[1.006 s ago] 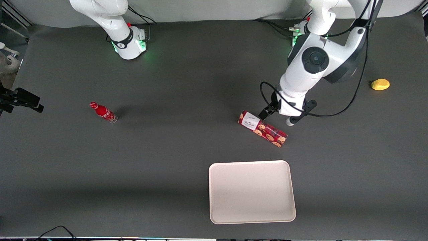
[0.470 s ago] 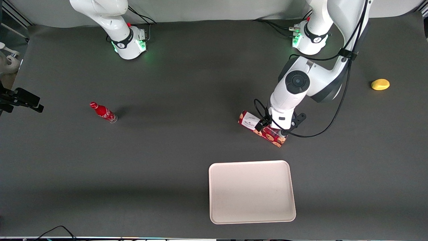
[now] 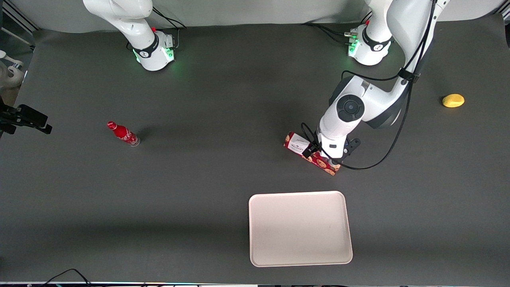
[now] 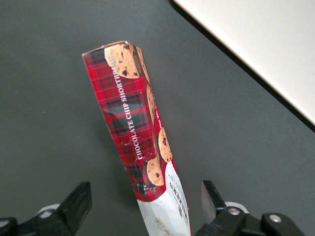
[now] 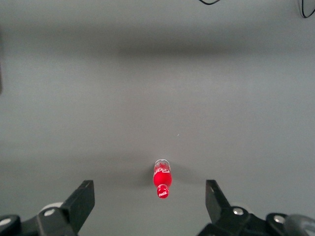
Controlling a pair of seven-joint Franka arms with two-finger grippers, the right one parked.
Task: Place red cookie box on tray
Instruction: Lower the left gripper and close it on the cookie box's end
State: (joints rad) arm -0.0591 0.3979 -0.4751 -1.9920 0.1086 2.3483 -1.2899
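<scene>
Even, diffuse overhead light — soft shadows, sharp focus throughout.

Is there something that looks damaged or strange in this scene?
Nothing looks damaged. The red cookie box lies intact on the table, at an angle to the tray. The open gripper is still above it, its fingers not yet down on either side.
</scene>
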